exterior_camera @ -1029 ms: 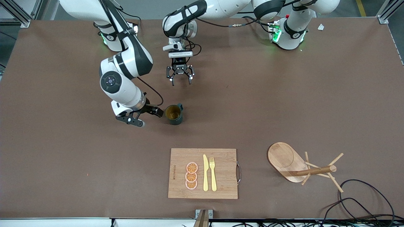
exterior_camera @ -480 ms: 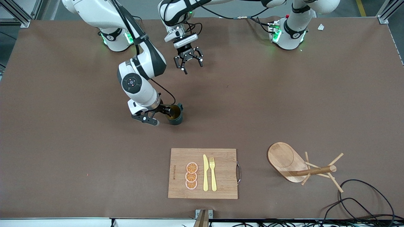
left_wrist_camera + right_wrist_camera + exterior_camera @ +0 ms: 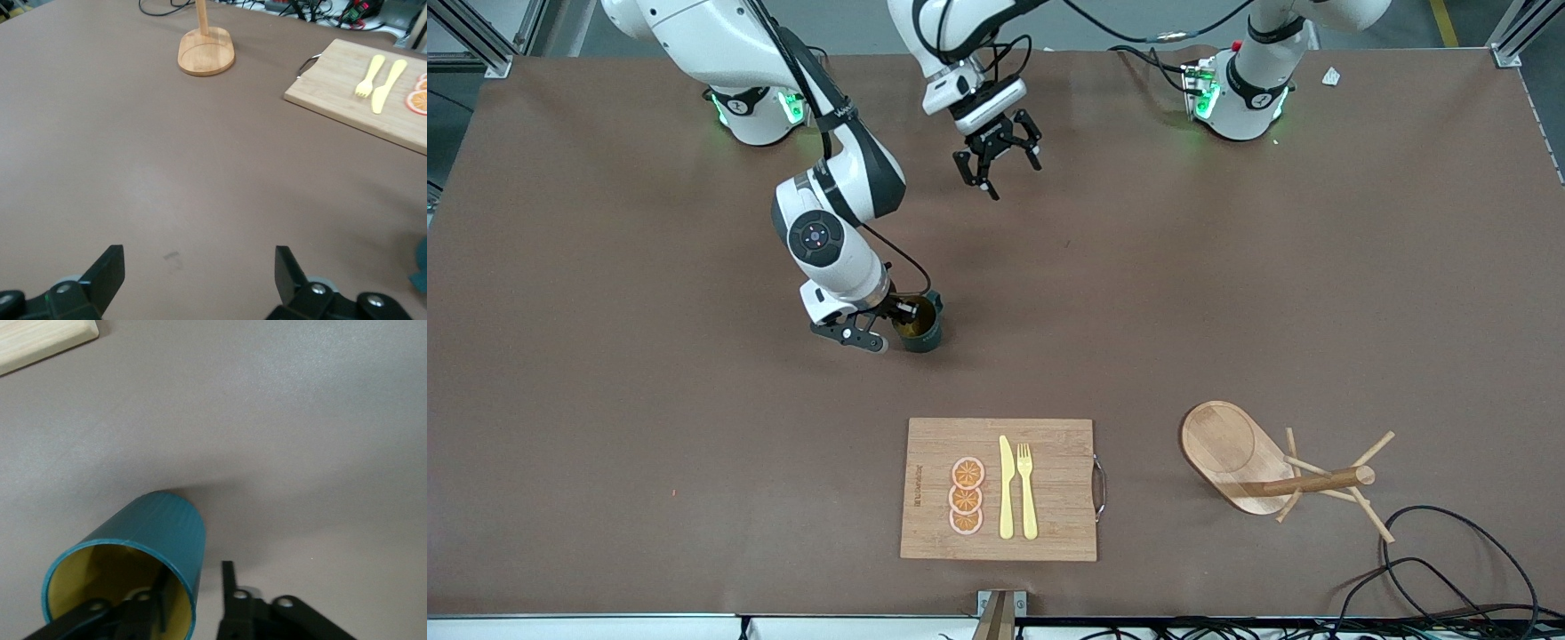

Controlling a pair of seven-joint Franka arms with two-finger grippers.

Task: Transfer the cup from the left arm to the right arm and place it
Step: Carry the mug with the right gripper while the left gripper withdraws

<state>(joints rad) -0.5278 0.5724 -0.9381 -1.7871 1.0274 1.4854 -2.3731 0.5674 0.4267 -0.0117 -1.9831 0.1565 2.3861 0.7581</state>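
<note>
The dark teal ribbed cup (image 3: 923, 329) stands upright on the brown table, its tan-yellow inside showing. My right gripper (image 3: 889, 326) is open and straddles the cup's wall. In the right wrist view one finger is inside the cup (image 3: 157, 533) and the other is outside, with small gaps to the wall; the gripper (image 3: 195, 600) is low at the rim. My left gripper (image 3: 1000, 164) is open and empty, up over bare table near the bases. In the left wrist view the gripper (image 3: 198, 273) holds nothing, and a sliver of the cup (image 3: 421, 263) shows at the frame's edge.
A wooden cutting board (image 3: 1063, 444) with a yellow knife, a fork and orange slices lies nearer the front camera than the cup. A wooden peg rack (image 3: 1232, 444) stands upright toward the left arm's end. Black cables (image 3: 1449, 569) lie at that front corner.
My right gripper has moved in to the cup and now straddles its wall. My left gripper has risen and drawn back toward the bases and the left arm's end. The cup has not moved.
</note>
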